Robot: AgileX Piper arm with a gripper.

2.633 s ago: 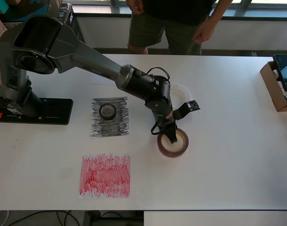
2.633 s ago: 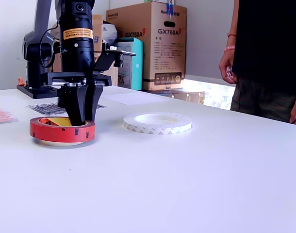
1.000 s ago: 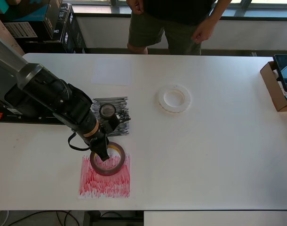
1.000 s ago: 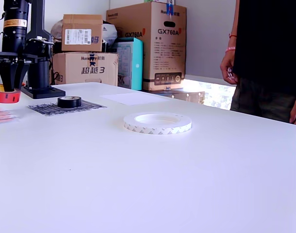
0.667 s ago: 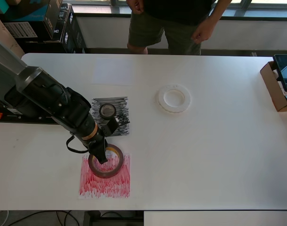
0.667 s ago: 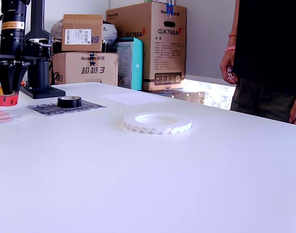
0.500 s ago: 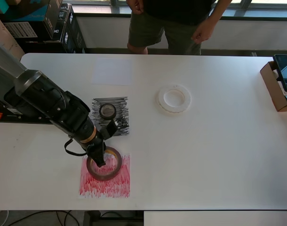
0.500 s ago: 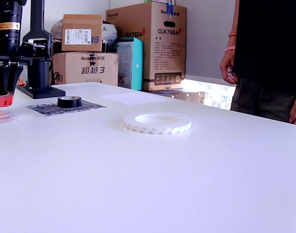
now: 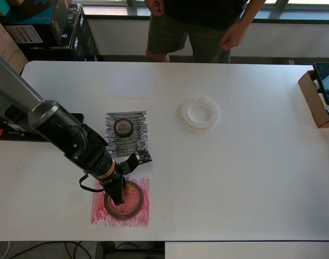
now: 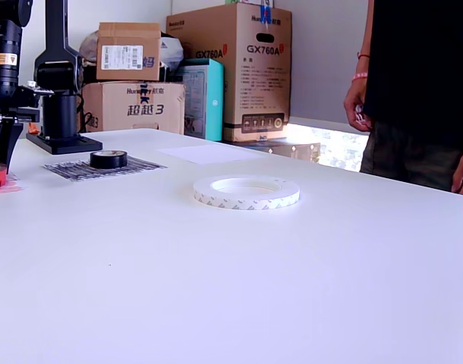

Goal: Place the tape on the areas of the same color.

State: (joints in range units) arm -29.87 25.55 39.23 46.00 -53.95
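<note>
A box [image 10: 250,72] read "GX760A". The red roll [image 9: 125,200] lay flat, hole upward, on the red sheet [image 9: 120,215], the gripper [image 9: 118,198] at its wall, whether pinching it or not could not be told.

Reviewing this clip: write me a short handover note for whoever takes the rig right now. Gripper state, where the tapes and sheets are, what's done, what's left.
Gripper: down at the red tape, fingers at its rim; whether it grips or has let go cannot be told.
Red tape: over the red sheet, near the table's front edge in the overhead view.
Black tape: on the black sheet. Done.
White tape: on the bare table, not on the white sheet.
Left: release the red tape if it is still held, then carry the white tape to the white sheet.
</note>
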